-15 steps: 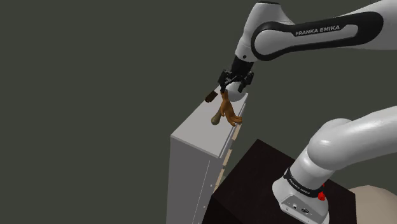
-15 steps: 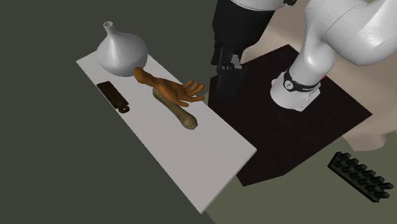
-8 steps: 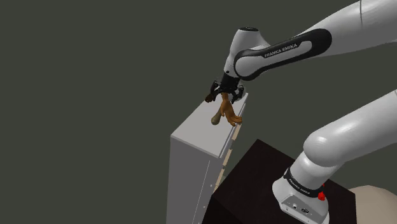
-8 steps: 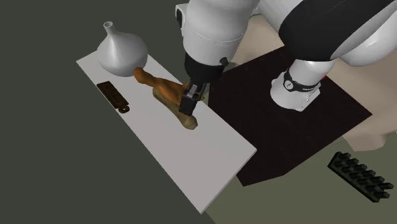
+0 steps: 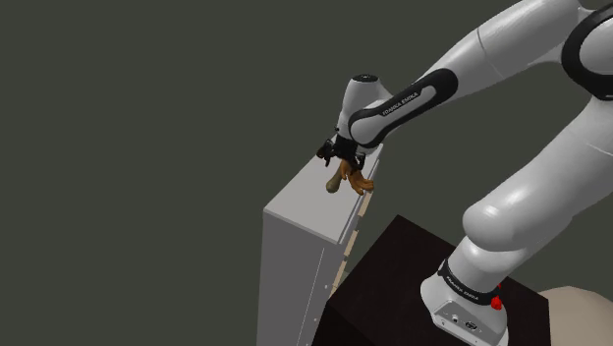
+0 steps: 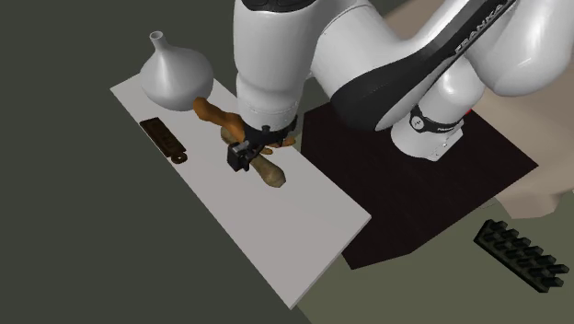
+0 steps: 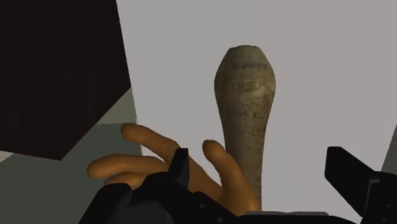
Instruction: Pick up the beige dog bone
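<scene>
Standing well apart, the jaws bracket the near end of the bone without touching it: in the wrist view one jaw sits over the curled fingers of a brown model hand and the other is off to the bone's far side, with bare table between it and the bone. Nothing is gripped. The bone is mottled beige-grey, lies flat on the white table and points straight away from the jaws, its rounded far end free. In the second exterior view the bone lies near the table's edge on the stand's side, just beside the model hand, whose wrist end reaches to a grey vase; a dark flat piece lies near the opposite edge. The jaws hang low over the bone there, under the thick white forearm. In the shoulder view the arm rises from the stand, arches high and comes down leftward, the wrist tipped down at the model hand on the table.
</scene>
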